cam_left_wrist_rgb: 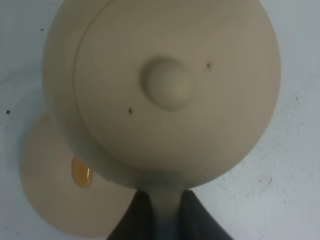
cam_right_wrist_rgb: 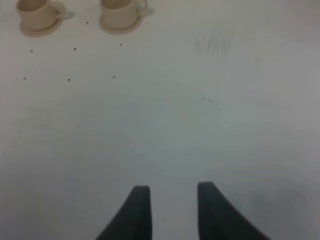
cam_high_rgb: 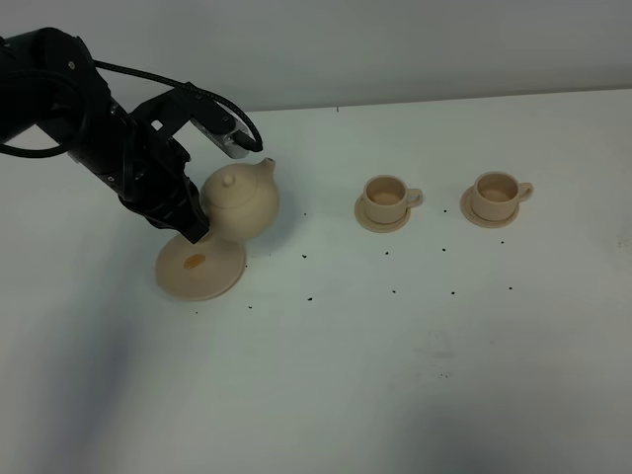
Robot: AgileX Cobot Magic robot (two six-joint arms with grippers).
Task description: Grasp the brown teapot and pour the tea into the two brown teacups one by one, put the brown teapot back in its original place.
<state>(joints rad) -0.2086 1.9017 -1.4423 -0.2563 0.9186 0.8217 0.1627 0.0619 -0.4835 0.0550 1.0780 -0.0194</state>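
Lab-like setup: bare white table (cam_high_rgb: 395,395), blank wall (cam_high_rgb: 395,49)

I've got a white table (cam_high_rgb: 415,395) filling most of my high view. Small dark specks (cam_high_rgb: 394,291) lie scattered across its middle band, well apart from one another, with a few more toward the back. A faint grey scuff (cam_high_rgb: 439,348) marks the surface nearer the front, right of centre, and the front left corner sits in soft shadow. Behind the far edge runs a plain pale wall (cam_high_rgb: 425,44). My right wrist feed shows more specks and a blurred scuff on the same table.
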